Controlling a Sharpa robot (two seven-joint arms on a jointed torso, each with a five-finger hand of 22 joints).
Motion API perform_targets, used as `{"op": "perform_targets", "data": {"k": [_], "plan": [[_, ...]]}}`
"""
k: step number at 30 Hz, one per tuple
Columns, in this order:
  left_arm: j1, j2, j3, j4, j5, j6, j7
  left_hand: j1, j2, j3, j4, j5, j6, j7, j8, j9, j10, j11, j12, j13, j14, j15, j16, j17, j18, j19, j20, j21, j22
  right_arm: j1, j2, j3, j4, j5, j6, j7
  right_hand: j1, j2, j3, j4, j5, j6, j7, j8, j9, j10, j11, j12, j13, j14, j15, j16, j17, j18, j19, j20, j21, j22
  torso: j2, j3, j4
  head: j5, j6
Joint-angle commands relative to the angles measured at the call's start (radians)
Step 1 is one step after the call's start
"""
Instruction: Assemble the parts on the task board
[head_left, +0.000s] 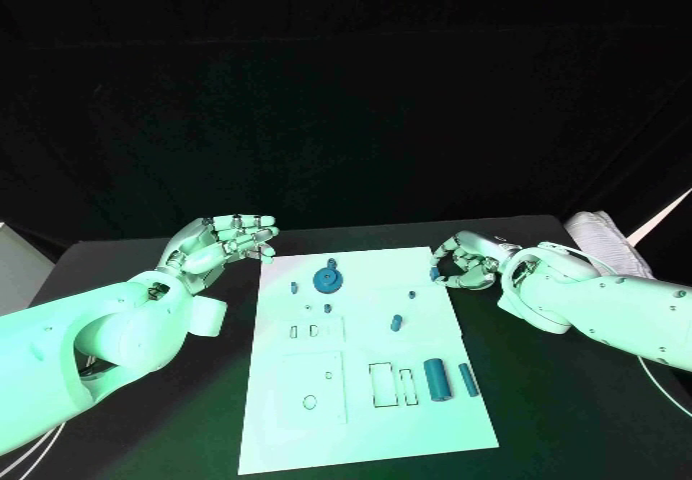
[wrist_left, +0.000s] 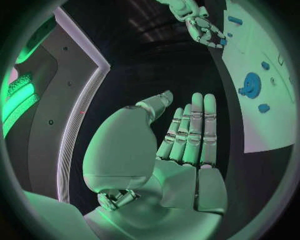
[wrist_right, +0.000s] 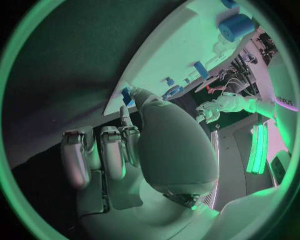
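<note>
No text can be read for certain. In the right wrist view, at the right edge of the frame a little above the middle, a short line of dark print (wrist_right: 284, 101) stands on a white surface (wrist_right: 275, 112). It looks like a few capital letters, but they are too small and too bent to spell out. No other words, numbers or signs can be made out.

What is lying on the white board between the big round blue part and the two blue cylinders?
In the head view, a few small blue pieces lie on the board between the round part and the cylinders.
</note>
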Motion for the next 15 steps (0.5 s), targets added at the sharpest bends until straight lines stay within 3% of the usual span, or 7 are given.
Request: {"op": "perform_targets", "data": {"k": [1,15], "plan": [[0.001,0.000,0.001,0.002,-0.003,0.018,0.010,0.004,0.001,0.004,0.002,0.000,0.008,0.011,-0.003,-0.002,0.003,0.001,-0.004,-0.001,-0.009,0.001,0.006,0.002,0.004,-0.007,-0.003,0.004,0.001,-0.002,0.003,0.000,-0.002,-0.016,-0.001,-0.004,-0.003,0.009,0.012,0.001,0.002,0.016,-0.002,0.009,0.000,0.029,-0.005,0.005,0.188,0.106,-0.005,0.004,0.263,-0.007,0.105,-0.001,0.004,0.263,0.000,0.0003,0.0006,0.000,-0.001],[0.001,-0.003,0.001,0.003,-0.003,0.017,0.008,0.004,0.001,0.004,0.002,0.000,0.008,0.011,-0.003,-0.002,0.003,0.001,-0.004,-0.001,-0.009,0.001,0.006,0.002,0.004,-0.007,-0.003,0.004,0.001,-0.005,0.014,0.000,-0.007,-0.017,0.001,-0.006,-0.002,0.015,0.073,-0.011,-0.043,0.058,-0.021,0.030,-0.002,0.039,-0.022,0.012,0.196,0.106,-0.022,0.004,0.263,-0.007,0.105,-0.016,0.004,0.263,0.001,0.0007,0.0004,0.002,-0.003]]}}
